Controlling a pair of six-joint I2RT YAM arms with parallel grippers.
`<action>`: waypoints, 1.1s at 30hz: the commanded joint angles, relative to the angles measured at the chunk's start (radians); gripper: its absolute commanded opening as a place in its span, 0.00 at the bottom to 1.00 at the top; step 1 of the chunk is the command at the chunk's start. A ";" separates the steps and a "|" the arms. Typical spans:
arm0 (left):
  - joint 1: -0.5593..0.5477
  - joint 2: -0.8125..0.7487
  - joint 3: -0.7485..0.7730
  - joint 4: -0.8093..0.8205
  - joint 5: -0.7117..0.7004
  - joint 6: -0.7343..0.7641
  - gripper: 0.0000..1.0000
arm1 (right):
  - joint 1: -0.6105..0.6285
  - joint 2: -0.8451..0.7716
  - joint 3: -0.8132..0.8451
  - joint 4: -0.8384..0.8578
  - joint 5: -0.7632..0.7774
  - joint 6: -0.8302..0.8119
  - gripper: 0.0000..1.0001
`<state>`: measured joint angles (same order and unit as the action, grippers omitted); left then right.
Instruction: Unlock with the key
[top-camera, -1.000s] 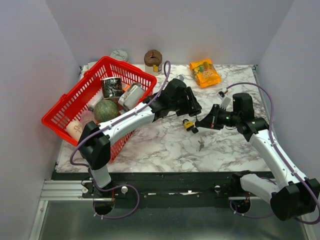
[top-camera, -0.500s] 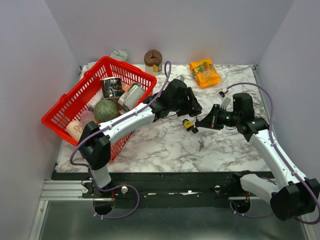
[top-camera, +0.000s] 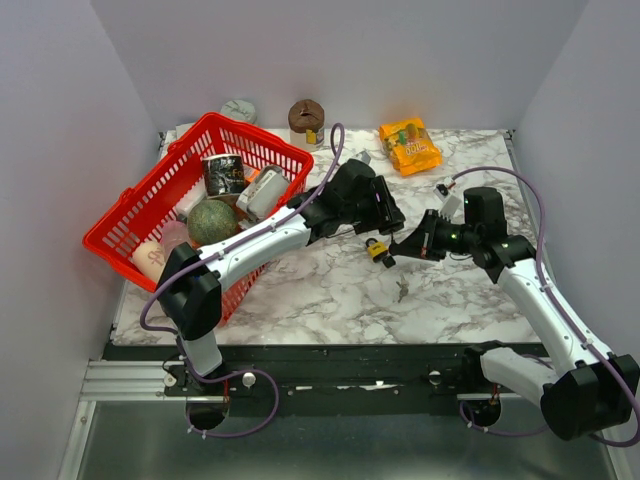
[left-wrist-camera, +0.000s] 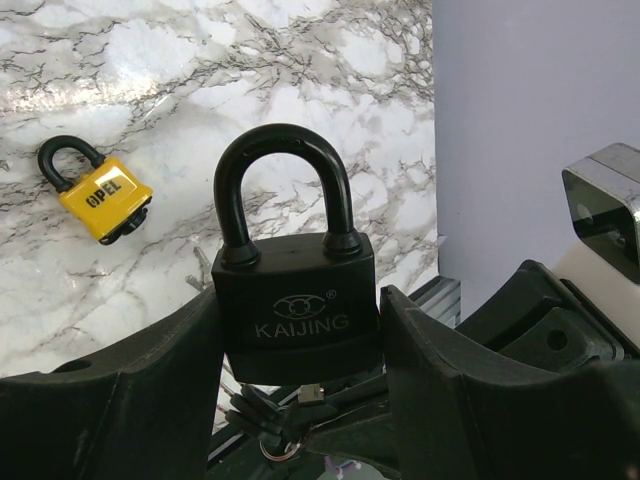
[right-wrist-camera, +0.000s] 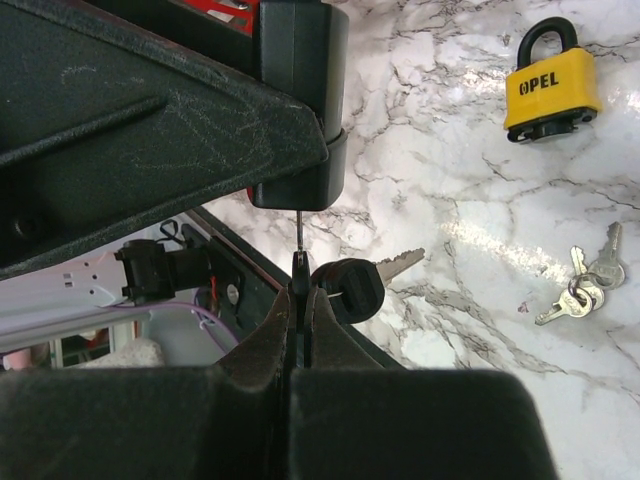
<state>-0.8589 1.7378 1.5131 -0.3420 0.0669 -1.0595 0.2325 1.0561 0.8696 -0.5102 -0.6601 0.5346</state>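
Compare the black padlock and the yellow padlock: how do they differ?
The black padlock is all black, marked KAIJING; the yellow padlock has a yellow body marked OPEL. The black padlock is clamped in the left end effector; the yellow padlock lies flat on the table. Both have closed black shackles.

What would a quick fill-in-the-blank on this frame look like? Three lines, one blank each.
1. The left gripper is shut on a black metal padlock stamped ___.
2. The yellow padlock with a black shackle lies on the white marble table and reads ___.
3. The right gripper pinches a thin metal key that points up at the underside of the ___ padlock.

Missing words: KAIJING; OPEL; black.
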 joint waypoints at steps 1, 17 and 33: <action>-0.019 -0.047 0.018 0.066 0.025 -0.004 0.00 | 0.004 0.015 -0.015 0.015 0.030 0.028 0.01; -0.019 -0.069 0.004 0.055 -0.007 0.009 0.00 | -0.016 -0.022 -0.038 -0.002 0.116 0.070 0.01; -0.020 -0.084 -0.021 0.074 0.005 0.015 0.00 | -0.018 -0.070 -0.052 0.022 0.177 0.047 0.01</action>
<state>-0.8700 1.7351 1.4948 -0.3222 0.0513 -1.0550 0.2337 1.0084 0.8383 -0.5034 -0.5941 0.5903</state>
